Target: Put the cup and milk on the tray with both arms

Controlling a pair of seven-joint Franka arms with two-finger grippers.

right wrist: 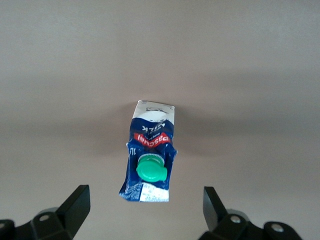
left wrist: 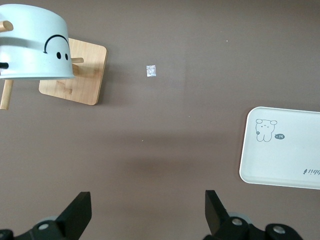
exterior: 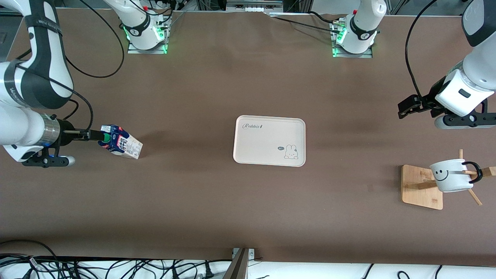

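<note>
Cream tray (exterior: 269,133): flat on the brown table (exterior: 217,85), mid-table, bare, nothing on it yet.
Milk carton (exterior: 121,143): standing on the table toward the right arm's end, well apart from the tray; green cap (right wrist: 150,169) and blue gable top face up at the right wrist camera.
Right gripper (exterior: 92,135): high over the carton's top, fingers (right wrist: 75,205) spread wide with the carton between their line in the right wrist view; not pinching anything.
Mug (exterior: 451,175): white, smiley face, hung on a peg of the wooden rack (exterior: 422,186) toward the left arm's end, rim toward the arm bases, black handle (exterior: 473,172) toward the table edge.
Left gripper (exterior: 407,107): up in the air over bare table between tray and rack, fingers (left wrist: 79,214) spread, empty.
Key relation: 2 objects, 2 arms, each arm nearer its own; carton sits straight ahead of the right gripper, its long axis running away from the fingers, so lowering looks like the next call. Mug lies off to one side of the left gripper, not between its fingers.
Judgement: right arm is not yet at the grasp step; left arm must first swing over to the rack.
Risk: carton is light and may tip if 1 finger touches first.
</note>
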